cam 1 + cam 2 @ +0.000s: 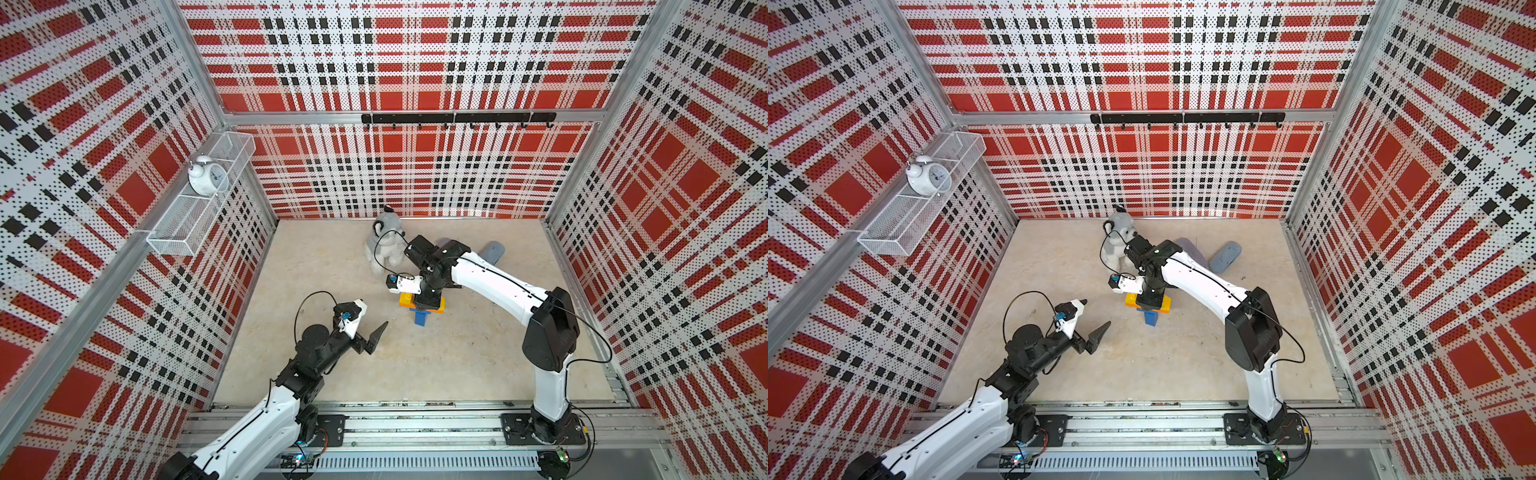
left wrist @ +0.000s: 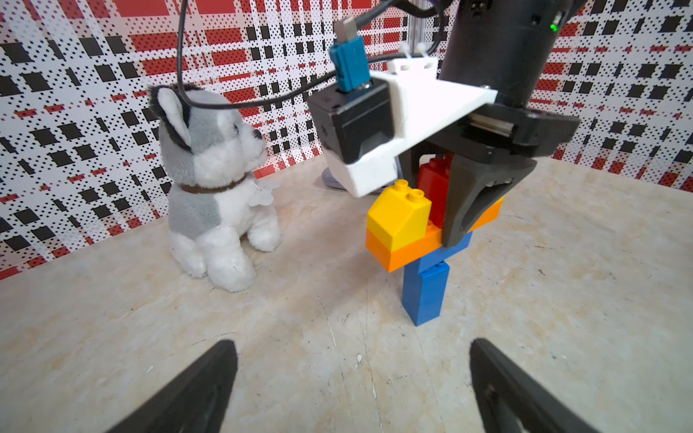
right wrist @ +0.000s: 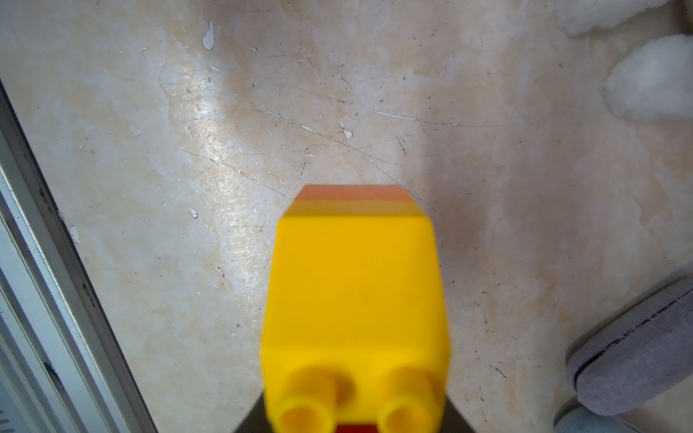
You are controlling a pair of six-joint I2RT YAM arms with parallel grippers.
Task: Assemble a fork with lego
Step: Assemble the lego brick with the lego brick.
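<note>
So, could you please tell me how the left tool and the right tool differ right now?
The left tool is open wide and empty; the right tool is shut on the red brick of the fork. The left tool sits apart from the fork, aimed roughly level toward it; the right tool points down onto it from above. Both share the same black, pointed build.

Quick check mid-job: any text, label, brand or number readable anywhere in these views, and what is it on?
Nothing in any view reads as text.
On the alarm clock in the wire shelf: dial numerals too small to read.
On the grey case: a dark line along the edge, no legible letters.
On the fork and the stuffed dog with its tag: no print visible.
</note>
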